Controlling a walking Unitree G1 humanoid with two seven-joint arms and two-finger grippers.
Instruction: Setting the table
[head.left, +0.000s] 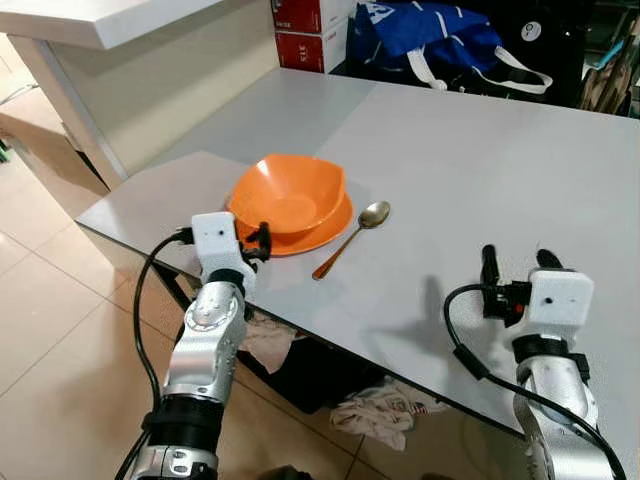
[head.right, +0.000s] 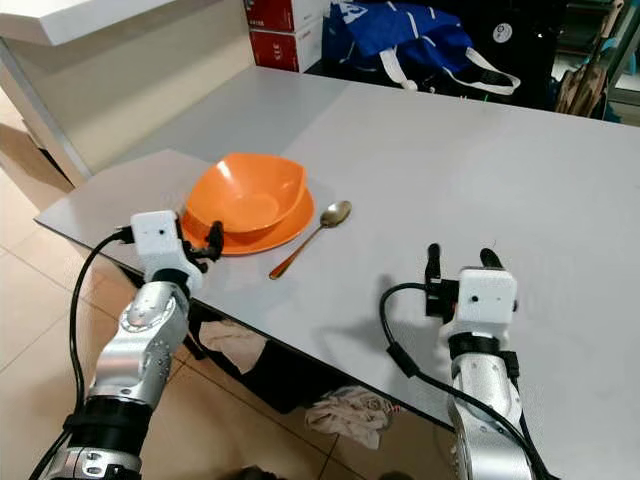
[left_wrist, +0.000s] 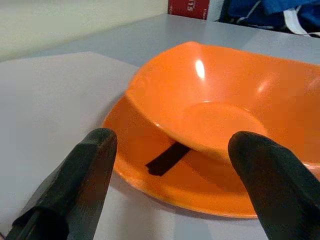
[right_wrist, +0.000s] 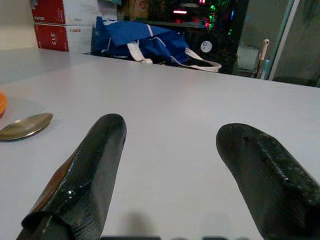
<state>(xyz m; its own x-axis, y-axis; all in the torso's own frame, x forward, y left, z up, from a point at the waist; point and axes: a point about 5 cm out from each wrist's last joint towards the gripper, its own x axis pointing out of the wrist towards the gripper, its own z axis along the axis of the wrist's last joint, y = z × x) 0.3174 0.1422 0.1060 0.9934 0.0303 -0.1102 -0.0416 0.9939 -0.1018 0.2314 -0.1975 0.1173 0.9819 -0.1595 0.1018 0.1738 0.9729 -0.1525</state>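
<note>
One grey table (head.left: 480, 170) held one orange bowl (head.left: 288, 195) on one orange plate (head.left: 325, 230), with one spoon (head.left: 352, 238) at its 3 o'clock. Left gripper (left_wrist: 170, 195) and right gripper (right_wrist: 175, 180) both had fingers apart.

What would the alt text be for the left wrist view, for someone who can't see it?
An orange bowl sits tilted on an orange plate on a grey table, seen from just above the tabletop. The left claw is open, its two black fingers in the foreground on either side of the plate's near rim, not touching it.

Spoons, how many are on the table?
1. The spoon lies on the grey table, just to the right of the orange plate that holds the orange bowl. No others are visible.
</note>
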